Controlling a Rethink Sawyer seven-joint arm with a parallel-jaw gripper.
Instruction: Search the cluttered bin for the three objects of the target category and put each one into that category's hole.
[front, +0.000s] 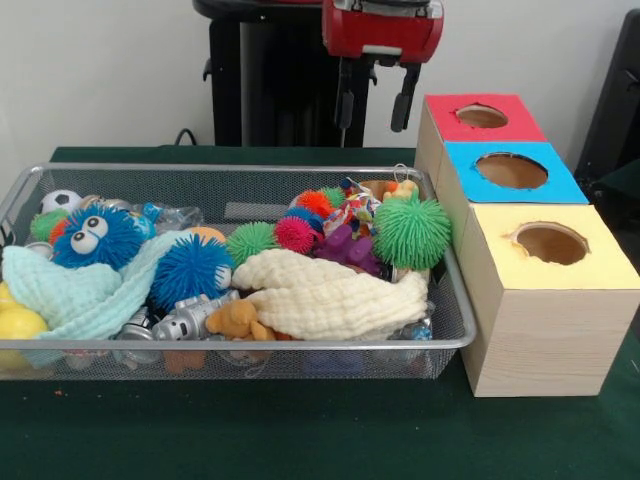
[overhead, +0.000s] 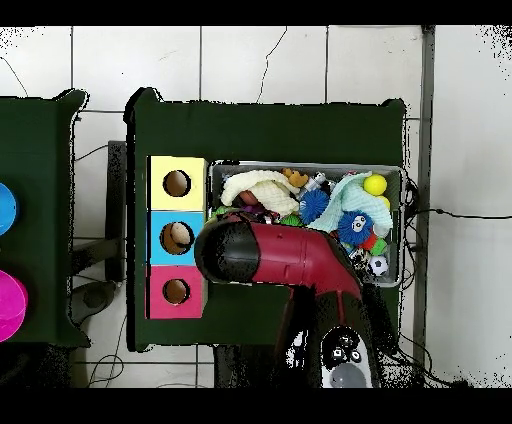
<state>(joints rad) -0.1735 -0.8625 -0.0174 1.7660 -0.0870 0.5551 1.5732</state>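
My gripper (front: 375, 108) hangs open and empty above the far rim of the wire mesh bin (front: 250, 346), just left of the red-topped box. In the overhead view the arm's head (overhead: 232, 250) hides the gripper. A tan-orange plush animal (front: 238, 320) lies near the bin's front wall beside a cream cloth, and also shows in the overhead view (overhead: 294, 178). Another orange and cream plush (front: 400, 188) peeks out at the bin's far right corner. I cannot make out a striped plush. The round hole (front: 481, 116) in the red top is empty and also shows in the overhead view (overhead: 176, 291).
Blue-topped (front: 511, 170) and yellow-topped (front: 551, 243) boxes stand in a row in front of the red one. The bin holds a green puffer ball (front: 412, 232), a blue one (front: 190, 270), a cream cloth (front: 320, 295), a mint cloth (front: 70, 290), silver toy robots (front: 185, 322) and yellow balls (front: 18, 322).
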